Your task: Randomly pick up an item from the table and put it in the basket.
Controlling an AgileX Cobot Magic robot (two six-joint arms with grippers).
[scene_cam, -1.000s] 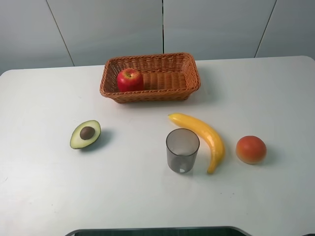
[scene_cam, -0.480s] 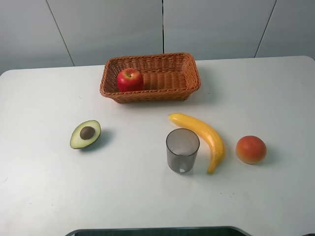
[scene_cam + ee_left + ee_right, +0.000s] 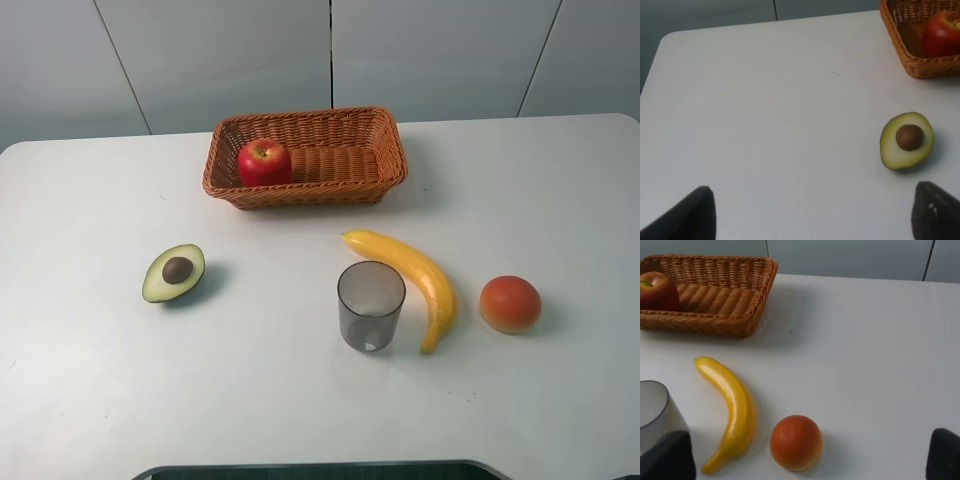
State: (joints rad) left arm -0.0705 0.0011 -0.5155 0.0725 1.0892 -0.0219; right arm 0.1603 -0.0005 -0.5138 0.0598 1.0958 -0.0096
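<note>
The red apple [image 3: 264, 162] lies in the left part of the orange-brown wicker basket [image 3: 385, 150] at the back of the white table [image 3: 90, 380]. It also shows in the left wrist view [image 3: 943, 34] and the right wrist view [image 3: 657, 291], inside the basket [image 3: 900, 42] [image 3: 730, 300]. No arm shows in the exterior high view. My left gripper [image 3: 812, 215] is open and empty, low over the table's left part, near the halved avocado [image 3: 906, 140]. My right gripper [image 3: 809, 460] is open and empty, near the orange-pink fruit [image 3: 796, 442].
A halved avocado [image 3: 174, 272] lies at the left. A grey translucent cup [image 3: 370, 305] stands in the middle, a yellow banana [image 3: 415, 280] lies beside it, and an orange-pink round fruit [image 3: 510, 304] lies to the right. The table's front edge is near the bottom.
</note>
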